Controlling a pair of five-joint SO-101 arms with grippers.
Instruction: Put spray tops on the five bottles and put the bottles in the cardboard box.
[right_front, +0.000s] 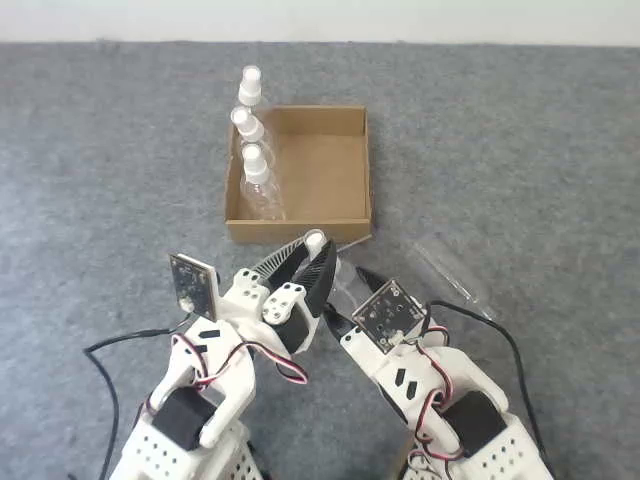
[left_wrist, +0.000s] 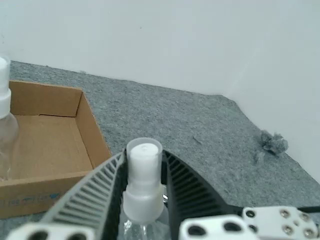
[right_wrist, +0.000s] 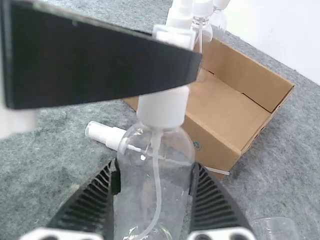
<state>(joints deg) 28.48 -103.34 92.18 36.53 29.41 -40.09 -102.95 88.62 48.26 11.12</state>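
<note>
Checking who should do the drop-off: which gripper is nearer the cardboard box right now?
Left. The left gripper, shut on the spray top, is just off the front wall of the cardboard box. The right gripper, shut on the bottle, sits farther back.

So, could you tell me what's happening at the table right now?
The two arms share one clear bottle just in front of the cardboard box: the right gripper clamps its body while the left gripper is shut around its spray top. Three bottles with tops on stand in a row along the box's left side. Another bottle, seemingly without a top, lies on the carpet on the right arm's side, and a loose spray top lies near the box.
</note>
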